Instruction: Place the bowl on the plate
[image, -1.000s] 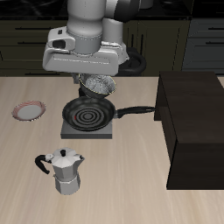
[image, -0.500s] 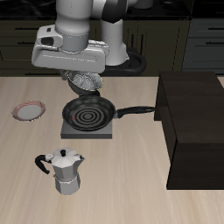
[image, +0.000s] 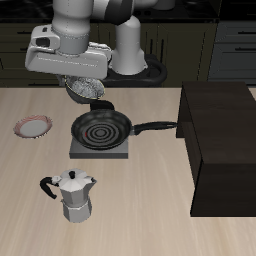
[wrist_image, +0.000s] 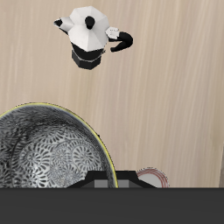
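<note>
The silvery-grey bowl (image: 88, 92) hangs in my gripper (image: 87, 88), lifted above the table behind the frying pan. In the wrist view its speckled, glassy inside (wrist_image: 51, 153) fills much of the frame, close under the gripper, and the fingertips show at the bottom, on either side of the bowl's rim. The plate (image: 34, 125), pink-red rim with white centre, lies flat on the table towards the table's side edge, apart from the bowl. A sliver of its rim shows in the wrist view (wrist_image: 154, 173).
A black frying pan (image: 100, 130) sits on a grey square stand in the table's middle, its handle pointing towards a dark cabinet (image: 222, 140). A silver moka pot (image: 72, 194) stands near the front edge, also in the wrist view (wrist_image: 90, 37).
My gripper with the bowl has moved sideways from over the back of the frying pan towards the plate, staying lifted. Plate, pan and moka pot have not moved.
</note>
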